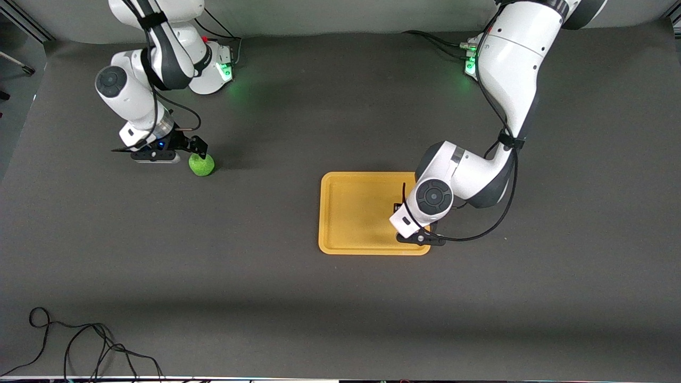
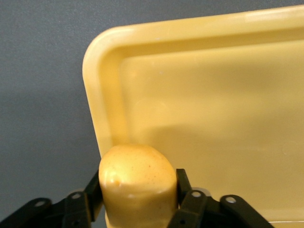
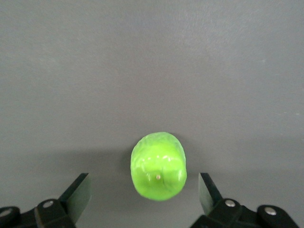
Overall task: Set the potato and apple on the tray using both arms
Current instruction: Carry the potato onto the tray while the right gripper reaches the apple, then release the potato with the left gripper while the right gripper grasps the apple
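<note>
The yellow-orange potato (image 2: 137, 185) is clamped between the fingers of my left gripper (image 2: 137, 178). It is held just above the tray (image 2: 213, 104), near a rounded corner. In the front view the left gripper (image 1: 400, 208) is over the tray (image 1: 351, 213) at the side toward the left arm's end, and the potato is hidden under the wrist. The green apple (image 1: 201, 164) lies on the table toward the right arm's end. My right gripper (image 1: 198, 151) is low over it. In the right wrist view this gripper (image 3: 144, 184) is open, with the apple (image 3: 158, 166) between its spread fingers and untouched.
The table is a dark grey mat (image 1: 298, 298). A loose black cable (image 1: 80, 346) lies at the table edge nearest the front camera, toward the right arm's end. Open mat lies between the apple and the tray.
</note>
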Motion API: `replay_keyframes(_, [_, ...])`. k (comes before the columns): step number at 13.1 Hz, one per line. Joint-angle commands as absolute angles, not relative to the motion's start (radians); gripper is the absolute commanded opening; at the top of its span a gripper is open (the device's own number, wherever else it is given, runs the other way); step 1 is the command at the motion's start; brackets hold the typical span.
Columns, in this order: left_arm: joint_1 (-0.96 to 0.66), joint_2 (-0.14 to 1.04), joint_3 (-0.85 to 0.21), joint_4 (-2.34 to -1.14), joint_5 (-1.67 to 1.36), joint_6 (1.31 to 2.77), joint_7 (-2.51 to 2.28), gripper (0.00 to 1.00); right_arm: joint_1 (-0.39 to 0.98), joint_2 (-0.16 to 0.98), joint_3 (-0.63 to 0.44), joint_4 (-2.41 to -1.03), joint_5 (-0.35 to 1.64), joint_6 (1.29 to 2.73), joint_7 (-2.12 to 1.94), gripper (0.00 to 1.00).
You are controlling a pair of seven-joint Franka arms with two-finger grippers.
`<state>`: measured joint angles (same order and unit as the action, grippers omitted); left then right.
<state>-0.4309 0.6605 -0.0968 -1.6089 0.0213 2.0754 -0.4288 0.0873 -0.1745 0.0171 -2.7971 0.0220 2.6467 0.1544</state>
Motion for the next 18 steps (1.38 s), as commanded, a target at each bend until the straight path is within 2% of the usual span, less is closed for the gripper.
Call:
replay_keyframes(1, [-0.442, 0.669, -0.086, -1.577, 0.028, 2.059, -0.433, 0.99, 0.089, -0.102, 0.012, -2.816, 0.035, 2.739, 0.152, 1.0])
replay_keyframes(4, [-0.434, 0.658, -0.084, -1.577, 0.028, 2.049, -0.436, 1.0, 0.086, -0.003, 0.011, -2.829, 0.035, 2.857, 0.114, 1.0])
replay_keyframes(9, [-0.352, 0.468, -0.081, -1.577, 0.011, 1.895, -0.382, 1.0, 0.084, 0.054, 0.011, -2.844, 0.035, 2.873, 0.086, 0.99])
replay_keyframes(11, [-0.278, 0.395, -0.084, -1.577, 0.002, 1.797, -0.281, 1.0, 0.081, 0.046, 0.009, -2.841, 0.035, 2.837, 0.071, 0.65])
replay_keyframes(12, [-0.232, 0.356, -0.084, -1.575, -0.021, 1.746, -0.206, 1.0, 0.081, 0.032, 0.003, -2.833, 0.035, 2.821, 0.064, 0.55])
replay_keyframes(15, [-0.086, 0.261, -0.083, -1.571, -0.092, 1.625, -0.004, 1.0, 0.081, -0.046, -0.006, -2.763, 0.037, 2.677, 0.045, 0.53])
replay_keyframes(18, [-0.052, 0.215, -0.077, -1.551, -0.083, 1.556, 0.078, 1.0, 0.083, -0.19, -0.009, -2.673, 0.035, 2.492, 0.034, 0.53])
